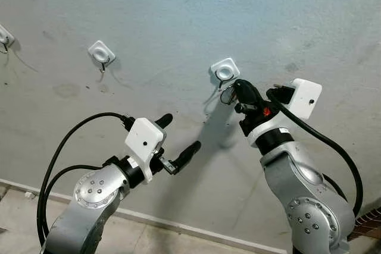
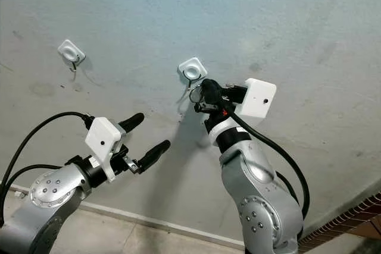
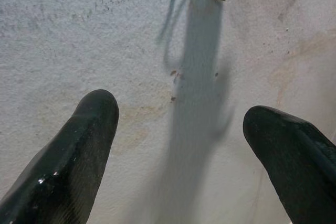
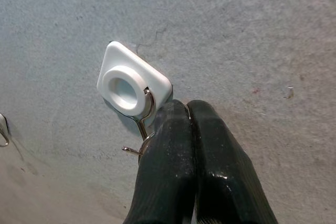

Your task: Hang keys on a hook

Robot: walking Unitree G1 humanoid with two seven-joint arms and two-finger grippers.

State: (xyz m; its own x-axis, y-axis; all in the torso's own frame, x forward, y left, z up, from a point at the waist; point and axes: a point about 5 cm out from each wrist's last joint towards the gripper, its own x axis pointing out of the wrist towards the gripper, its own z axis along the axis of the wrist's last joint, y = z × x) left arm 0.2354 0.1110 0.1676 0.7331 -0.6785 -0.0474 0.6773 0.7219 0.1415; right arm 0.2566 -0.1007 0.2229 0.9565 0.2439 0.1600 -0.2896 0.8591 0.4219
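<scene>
The right gripper [image 4: 181, 111], fingers clamped on the keys [image 1: 227, 94], holds the ring against the hook [image 4: 140, 124] at 7 o'clock of its white base, positioned for threading. The left gripper [image 1: 180, 136] waits below with fingers apart.

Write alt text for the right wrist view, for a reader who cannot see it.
Two black fingers pressed together reach up to a white square hook stuck on a grey wall, their tips at its metal hook wire. Whether keys are between them cannot be seen.
</scene>
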